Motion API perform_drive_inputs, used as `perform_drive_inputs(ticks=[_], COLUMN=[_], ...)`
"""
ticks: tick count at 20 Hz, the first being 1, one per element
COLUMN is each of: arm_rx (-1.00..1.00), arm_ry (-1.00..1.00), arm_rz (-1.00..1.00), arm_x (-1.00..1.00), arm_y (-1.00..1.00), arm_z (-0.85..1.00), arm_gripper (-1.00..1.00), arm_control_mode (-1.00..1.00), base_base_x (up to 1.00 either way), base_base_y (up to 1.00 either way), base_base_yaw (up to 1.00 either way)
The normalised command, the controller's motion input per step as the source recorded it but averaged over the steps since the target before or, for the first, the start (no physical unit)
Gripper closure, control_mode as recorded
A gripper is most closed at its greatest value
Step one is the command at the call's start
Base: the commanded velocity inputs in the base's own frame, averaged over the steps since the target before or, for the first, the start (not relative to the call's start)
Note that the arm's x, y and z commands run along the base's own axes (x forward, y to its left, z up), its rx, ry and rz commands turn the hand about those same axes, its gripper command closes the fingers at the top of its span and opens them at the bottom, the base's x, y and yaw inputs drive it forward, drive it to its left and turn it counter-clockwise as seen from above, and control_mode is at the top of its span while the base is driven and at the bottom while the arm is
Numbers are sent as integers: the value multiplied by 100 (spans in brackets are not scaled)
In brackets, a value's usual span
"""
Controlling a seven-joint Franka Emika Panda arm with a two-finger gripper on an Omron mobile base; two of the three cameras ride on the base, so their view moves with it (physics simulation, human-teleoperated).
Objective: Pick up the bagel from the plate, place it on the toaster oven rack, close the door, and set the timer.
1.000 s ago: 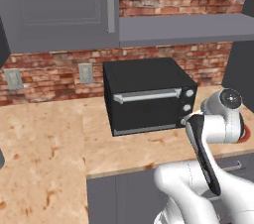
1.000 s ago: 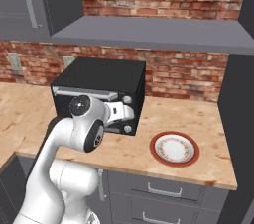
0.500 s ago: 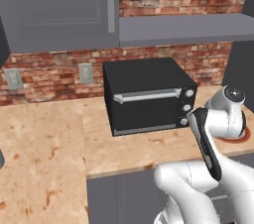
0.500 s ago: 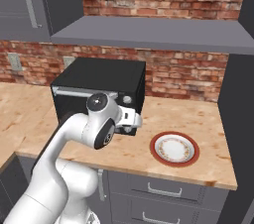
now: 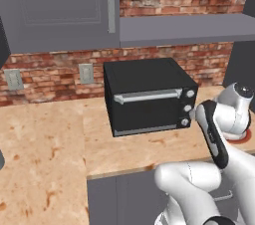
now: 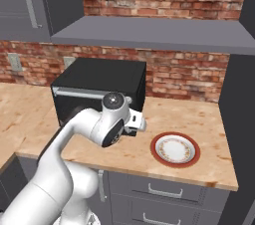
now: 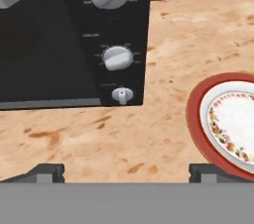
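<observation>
1. The gripper (image 7: 126, 171) hangs with its jaws spread wide and empty, low over the counter (image 7: 124, 129), between the toaster oven (image 5: 149, 97) and the plate (image 6: 176, 149).
2. The plate sits toward the counter's right end, near its front edge, just right of the gripper. No bagel shows on it; the plate looks bare.
3. A bagel would likely be light, firm and slightly yielding; gripping across its outer sides seems best.
4. Farther back, the door (image 5: 147, 107) stands closed, hiding the rack.
</observation>
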Motion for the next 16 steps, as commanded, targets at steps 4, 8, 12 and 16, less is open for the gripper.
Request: perform_drive_inputs(ticks=[4, 8, 12, 16], arm_rx=[0, 2, 6, 4], arm_ry=[0, 4, 6, 4], arm_rz=[0, 0, 0, 0], arm_x=[1, 19, 34, 37], arm_y=[0, 0, 0, 0], arm_z=[-29, -9, -13, -30], arm_gripper=[-100, -100, -100, -100], arm_control_mode=[-100, -100, -100, -100], base_base_x=[0, 0, 0, 0], base_base_y=[0, 0, 0, 0], base_base_yaw=[0, 0, 0, 0])
